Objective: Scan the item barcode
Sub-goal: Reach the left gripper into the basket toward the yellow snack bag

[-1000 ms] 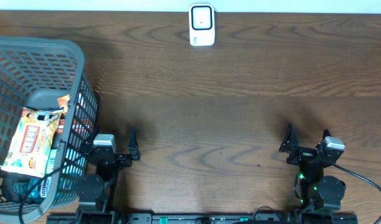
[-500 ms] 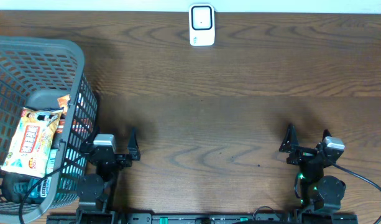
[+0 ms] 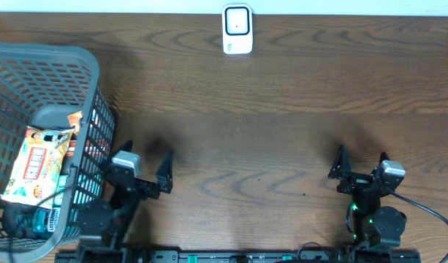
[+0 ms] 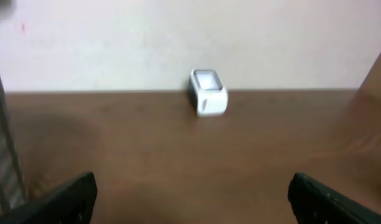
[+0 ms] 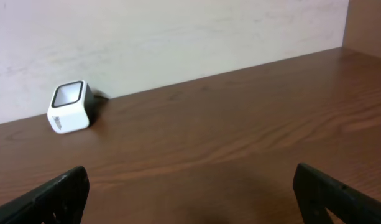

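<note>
The item, a yellow and orange snack packet [image 3: 35, 164], lies inside the grey mesh basket [image 3: 44, 52] at the left of the table. The white barcode scanner [image 3: 237, 29] stands at the far middle edge; it also shows as the scanner [image 4: 207, 93] in the left wrist view and the scanner [image 5: 70, 107] in the right wrist view. My left gripper [image 3: 145, 157] hovers just right of the basket, open and empty [image 4: 191, 186]. Near the front right, my right gripper [image 3: 362, 157] is open with bare table between its fingers [image 5: 191, 180].
A blue-green pack [image 3: 44, 219] lies in the basket's front corner below the snack packet. The basket wall [image 4: 0, 155] fills the left edge of the left wrist view. A pale wall runs behind the table's far edge.
The left arm has shifted a little right and forward, turning slightly away from the basket. The right arm has not moved.
</note>
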